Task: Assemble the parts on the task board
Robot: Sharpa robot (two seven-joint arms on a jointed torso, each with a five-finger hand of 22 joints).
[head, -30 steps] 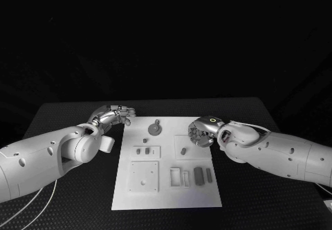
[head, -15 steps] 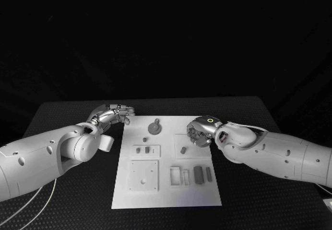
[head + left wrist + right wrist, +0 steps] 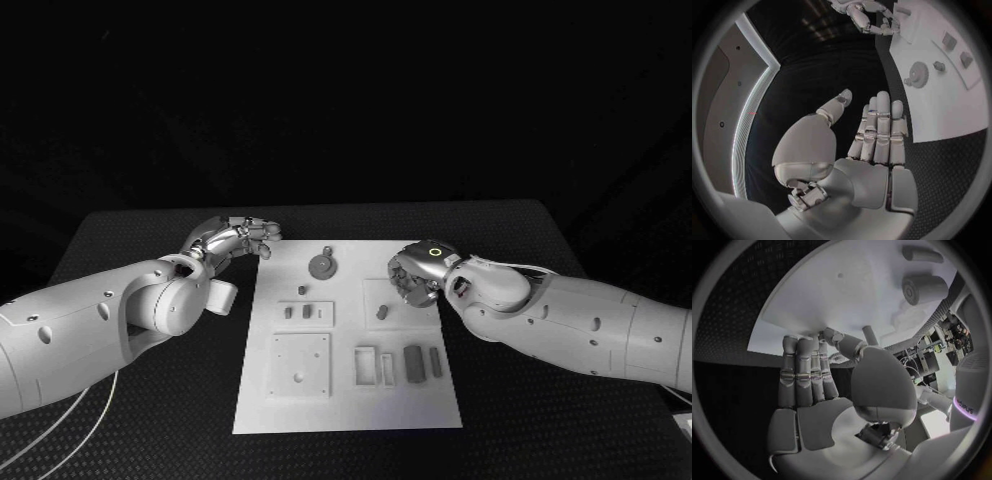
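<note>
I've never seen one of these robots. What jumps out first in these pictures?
The white task board glows in the middle of the black table, dotted with small grey parts such as a round disc near its far edge. Two silver hands flank it: the left hand at its far left corner, the right hand over its right side, both holding nothing.

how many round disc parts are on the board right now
1. The disc lies near the board's far edge, left of centre, between the left hand and right hand. The right hand covers some of the board, so another could be hidden.
</note>
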